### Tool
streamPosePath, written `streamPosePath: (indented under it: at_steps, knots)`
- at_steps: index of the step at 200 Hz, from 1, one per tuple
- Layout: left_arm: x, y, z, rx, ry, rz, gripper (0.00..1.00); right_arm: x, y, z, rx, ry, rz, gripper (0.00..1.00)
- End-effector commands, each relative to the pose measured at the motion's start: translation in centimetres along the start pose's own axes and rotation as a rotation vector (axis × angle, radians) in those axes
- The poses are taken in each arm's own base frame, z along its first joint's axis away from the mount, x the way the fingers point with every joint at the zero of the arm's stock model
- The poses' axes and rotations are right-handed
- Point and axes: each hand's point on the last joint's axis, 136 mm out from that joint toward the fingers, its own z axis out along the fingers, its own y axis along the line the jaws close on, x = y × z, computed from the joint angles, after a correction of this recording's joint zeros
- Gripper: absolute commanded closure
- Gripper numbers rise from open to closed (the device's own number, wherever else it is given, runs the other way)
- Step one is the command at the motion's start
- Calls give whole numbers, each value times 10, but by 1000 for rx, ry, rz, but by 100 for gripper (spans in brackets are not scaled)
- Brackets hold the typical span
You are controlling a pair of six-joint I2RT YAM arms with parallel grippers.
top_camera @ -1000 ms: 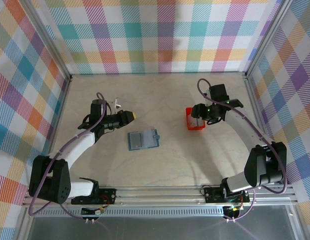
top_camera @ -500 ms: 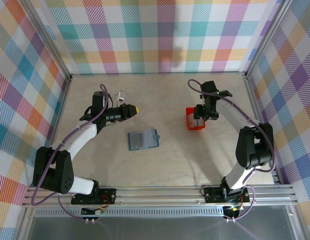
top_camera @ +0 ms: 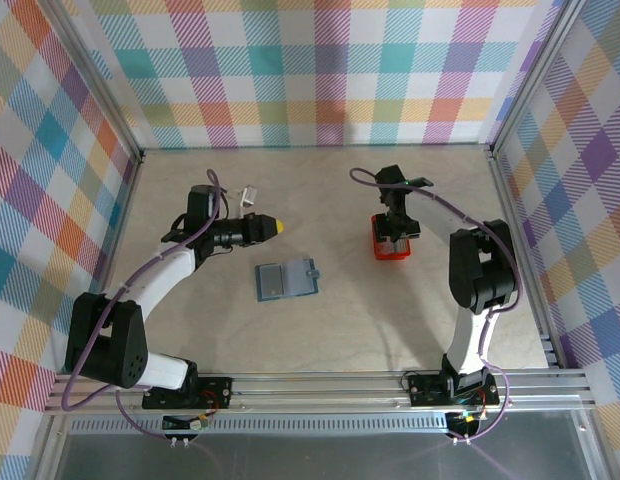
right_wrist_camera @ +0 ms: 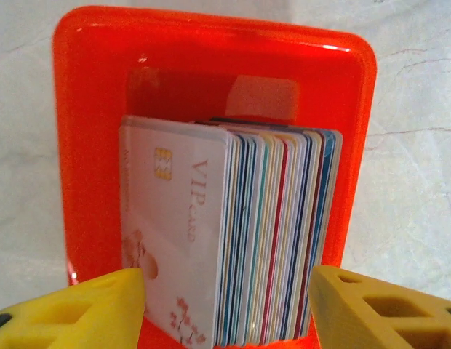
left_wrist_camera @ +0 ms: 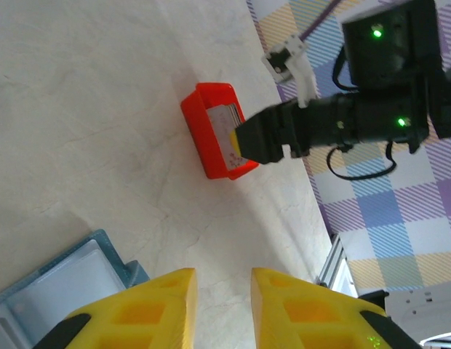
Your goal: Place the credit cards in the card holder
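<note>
The tray is orange-red; its credit cards show a white front with gold chip and pink flowers, edges striped blue, red, green; both the left tool and right tool are yellow-tipped. Left of the tray, the card holder is blue-teal; the tabletop beige, faintly veined; the walls pastel plaid.

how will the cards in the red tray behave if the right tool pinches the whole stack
The cards stand on edge side by side in the red tray, so they'd probably fan or slide apart. Each looks thin, glossy and stiff, likely slippery. The right tool, open astride the stack, may lift several at once.
</note>
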Motion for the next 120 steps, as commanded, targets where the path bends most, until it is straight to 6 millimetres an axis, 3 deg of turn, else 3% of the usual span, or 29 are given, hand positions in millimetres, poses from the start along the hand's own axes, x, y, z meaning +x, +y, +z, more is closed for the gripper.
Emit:
streamPosePath:
  at_steps: [1, 45, 86, 120]
  knots:
    - [13, -11, 6, 68, 53, 42, 72, -8, -2, -1, 40, -7, -41, 39]
    - [23, -19, 10, 78, 88, 77, 62, -8, -7, 11, 122, 9, -81, 39]
    - [26, -14, 11, 43, 102, 79, 40, -10, -9, 14, 165, 3, -101, 39]
    - [29, -10, 12, 28, 115, 78, 34, -14, -12, 11, 185, -20, -102, 49]
